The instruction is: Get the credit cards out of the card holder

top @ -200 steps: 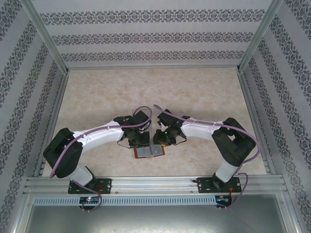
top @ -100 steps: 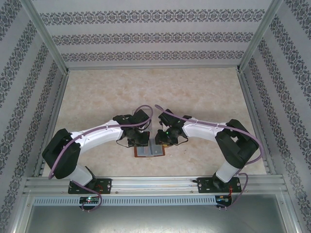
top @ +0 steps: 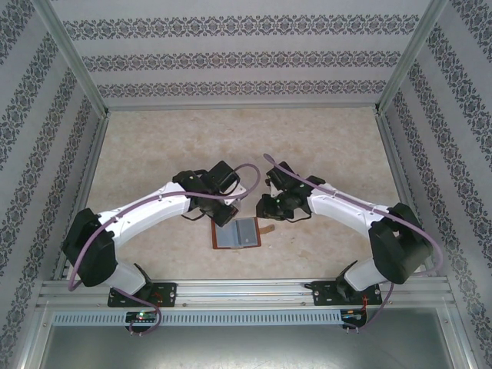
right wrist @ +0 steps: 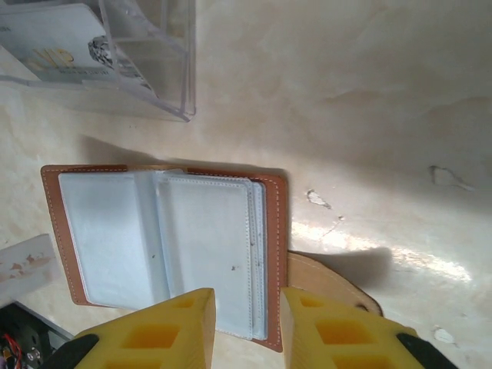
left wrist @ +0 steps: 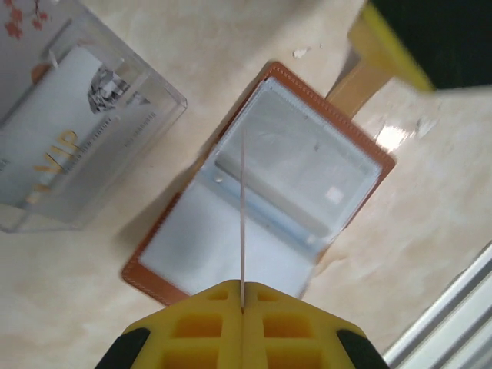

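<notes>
1. Card holder (top: 237, 233) lies open and flat on the counter (top: 231, 138), toward the near side and between my two arms. Its reddish-brown cover is down and its grey-blue pockets face up.
2. Left pincer (left wrist: 243, 298) is clamped on one credit card (left wrist: 243, 223). I see the card edge-on, as a thin pale line over the holder's fold. I cannot tell whether its far end touches the pockets.
3. Right pincer (right wrist: 247, 306) hangs with its jaws apart, gripping nothing, over the holder's edge. It is beside the strap tab (right wrist: 327, 280), which sticks out flat from under the cover.
4. Clear tray (right wrist: 165, 54) sits near the holder, apart from it. A VIP card (left wrist: 61, 154) lies flat inside.
5. Pockets look pale and cloudy. I cannot tell whether more cards sit in them.
</notes>
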